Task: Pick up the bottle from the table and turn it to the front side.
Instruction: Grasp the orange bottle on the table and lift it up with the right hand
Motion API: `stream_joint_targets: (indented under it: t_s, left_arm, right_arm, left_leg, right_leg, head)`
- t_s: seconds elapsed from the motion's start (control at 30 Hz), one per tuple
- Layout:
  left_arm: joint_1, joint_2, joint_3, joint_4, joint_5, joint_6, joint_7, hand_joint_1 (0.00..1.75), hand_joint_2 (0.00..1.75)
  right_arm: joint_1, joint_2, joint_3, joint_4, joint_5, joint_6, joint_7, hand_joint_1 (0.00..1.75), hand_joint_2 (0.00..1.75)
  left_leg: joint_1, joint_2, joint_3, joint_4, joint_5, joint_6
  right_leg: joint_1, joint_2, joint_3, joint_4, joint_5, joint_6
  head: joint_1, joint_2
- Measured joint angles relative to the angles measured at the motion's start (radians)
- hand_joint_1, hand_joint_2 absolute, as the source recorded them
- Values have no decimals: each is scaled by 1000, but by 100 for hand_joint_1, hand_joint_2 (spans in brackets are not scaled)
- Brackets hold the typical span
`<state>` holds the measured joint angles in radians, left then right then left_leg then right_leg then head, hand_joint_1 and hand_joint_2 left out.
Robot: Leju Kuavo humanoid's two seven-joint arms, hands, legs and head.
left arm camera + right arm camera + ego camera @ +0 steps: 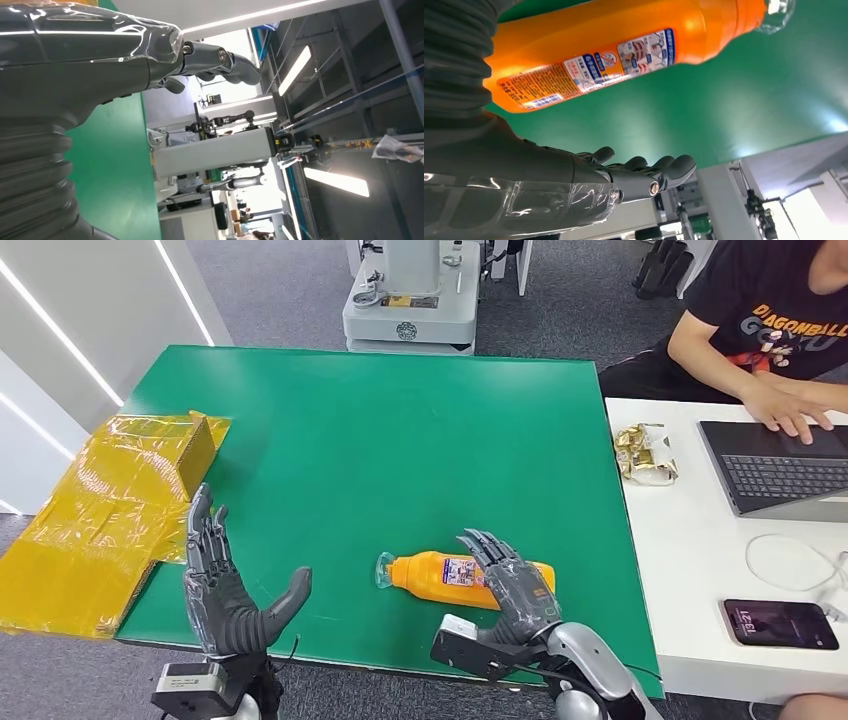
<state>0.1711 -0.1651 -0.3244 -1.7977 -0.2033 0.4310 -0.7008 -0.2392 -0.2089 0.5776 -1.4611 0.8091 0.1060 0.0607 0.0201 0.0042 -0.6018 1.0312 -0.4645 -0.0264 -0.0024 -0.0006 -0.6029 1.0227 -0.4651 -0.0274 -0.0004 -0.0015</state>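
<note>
A robotics lab or office: grey carpet [290, 290], a person [770, 330] typing on a laptop [775, 465] (white desk [690, 570] alongside), machine base [410, 300] behind.

The head view looks from high on the robot, forward and down, over the whole green table [400, 440] and a white desk [690, 570] beside it. The left wrist view sits close behind the left hand [75, 60], turned on its side, and looks along the table edge into the room. The right wrist view sits close behind the right hand [574, 185], very near the orange bottle [589, 55]. All three views share the green table.
</note>
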Motion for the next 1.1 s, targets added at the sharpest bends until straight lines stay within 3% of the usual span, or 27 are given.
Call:
stream_joint_targets:
  t_s: [0.23, 0.57, 0.87, 1.1]
  left_arm:
    - [-1, -22, 19, 17, -15, -17, 0, 0, 175]
    - [-1, -30, 26, 22, -35, -9, 9, 0, 175]
    - [-2, -34, 29, 22, -44, 3, 31, 0, 175]
    - [-1, -34, 30, 22, -48, 16, 41, 0, 175]
  right_arm:
    - [-145, 5, 38, 161, -21, 82, -54, 0, 175]
    - [-300, 56, 128, 384, 25, 125, -54, 0, 175]
    - [-374, 101, 168, 534, 4, 131, -62, 0, 175]
    - [-386, 107, 187, 586, -3, 136, -17, 0, 175]
  left_leg:
    - [0, 0, 0, 0, 1, 0]
    - [0, -1, 0, 0, 1, 0]
    - [0, -1, 0, 0, 1, 0]
    - [0, -1, 0, 0, 1, 0]
  right_leg:
    - [0, 0, 0, 0, 1, 0]
    - [0, -1, 0, 0, 1, 0]
    - [0, -1, 1, 0, 1, 0]
    - [0, -1, 0, 0, 1, 0]
  head:
    - [0, 0]
    - [0, 0]
    - [0, 0]
    - [0, 0]
